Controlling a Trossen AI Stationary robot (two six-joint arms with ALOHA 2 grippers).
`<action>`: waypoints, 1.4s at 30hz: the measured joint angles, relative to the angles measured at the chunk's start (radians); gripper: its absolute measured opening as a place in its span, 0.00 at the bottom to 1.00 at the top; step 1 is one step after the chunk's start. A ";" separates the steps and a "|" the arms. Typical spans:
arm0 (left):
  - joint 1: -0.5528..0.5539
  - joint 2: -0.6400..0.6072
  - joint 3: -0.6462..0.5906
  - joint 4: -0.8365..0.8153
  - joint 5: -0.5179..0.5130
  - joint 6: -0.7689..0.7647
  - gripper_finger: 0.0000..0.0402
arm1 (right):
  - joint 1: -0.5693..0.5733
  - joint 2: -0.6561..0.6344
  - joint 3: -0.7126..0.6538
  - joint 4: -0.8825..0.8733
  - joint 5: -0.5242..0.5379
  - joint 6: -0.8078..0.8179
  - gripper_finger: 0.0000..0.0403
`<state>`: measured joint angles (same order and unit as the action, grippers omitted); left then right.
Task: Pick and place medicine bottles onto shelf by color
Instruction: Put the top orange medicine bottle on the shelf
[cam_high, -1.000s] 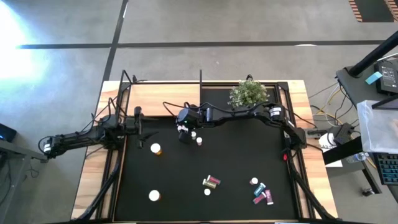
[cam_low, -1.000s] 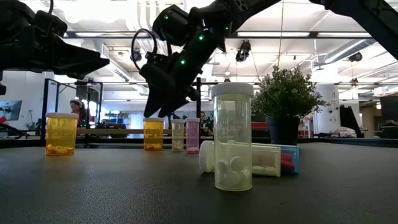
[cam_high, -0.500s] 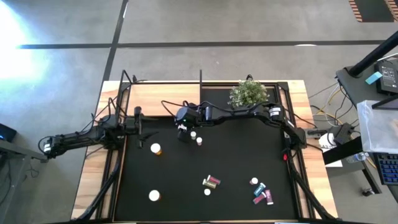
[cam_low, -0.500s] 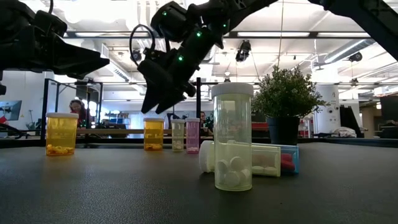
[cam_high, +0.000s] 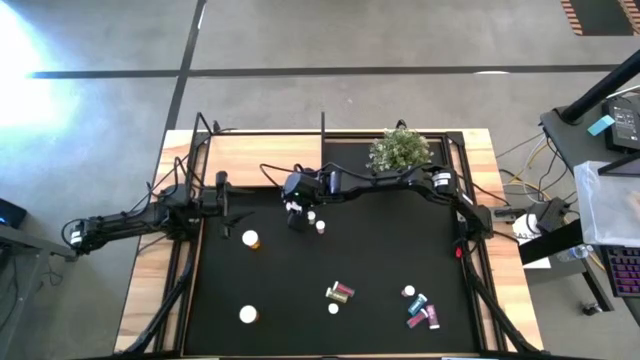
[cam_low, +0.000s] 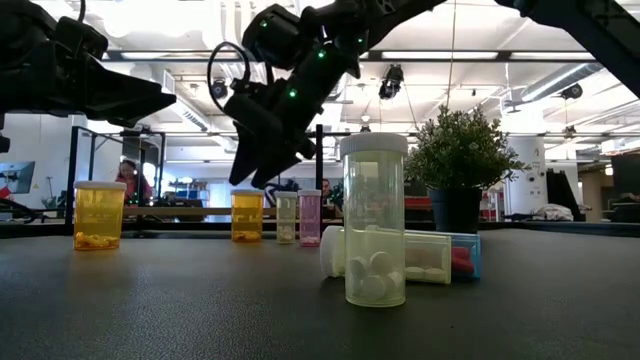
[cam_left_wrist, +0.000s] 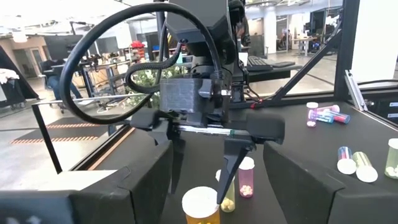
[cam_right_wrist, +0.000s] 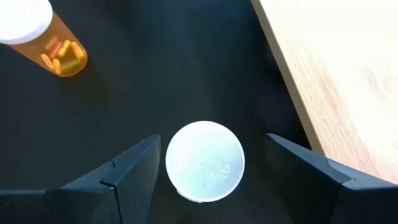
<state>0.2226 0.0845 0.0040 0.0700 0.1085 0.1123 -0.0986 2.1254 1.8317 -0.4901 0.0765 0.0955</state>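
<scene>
My right gripper (cam_high: 293, 210) reaches to the mat's far left part and slants down, open. Its fingers stand on either side of the white cap (cam_right_wrist: 205, 162) of an upright orange bottle (cam_low: 247, 216), without touching it. A yellowish bottle (cam_low: 287, 217) and a pink one (cam_low: 310, 217) stand upright just beside it. Another orange bottle (cam_high: 250, 239) stands nearer the left edge. More medicine bottles stand or lie near the front (cam_high: 340, 292) and front right (cam_high: 420, 308). The light-wood shelf (cam_high: 260, 160) lies at the far left. My left gripper (cam_high: 226, 195) waits open and level at the left edge.
A green potted plant (cam_high: 400, 150) stands at the far edge, right of the shelf. Thin black posts (cam_high: 323, 125) rise at the shelf's edges. A tall clear bottle of white pills (cam_low: 374, 225) stands close to the near edge, with bottles lying behind it.
</scene>
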 joint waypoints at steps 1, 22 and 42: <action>0.000 0.000 0.000 0.000 0.000 0.000 0.59 | 0.000 0.000 -0.001 0.001 0.000 0.005 0.69; 0.000 0.000 0.000 0.000 0.000 0.000 0.59 | 0.000 0.005 -0.038 0.011 0.002 -0.004 0.69; 0.000 0.000 0.000 0.000 0.000 0.000 0.59 | 0.000 0.005 -0.045 0.033 0.002 -0.043 0.50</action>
<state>0.2228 0.0845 0.0040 0.0700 0.1085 0.1123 -0.0986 2.1304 1.7870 -0.4571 0.0784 0.0521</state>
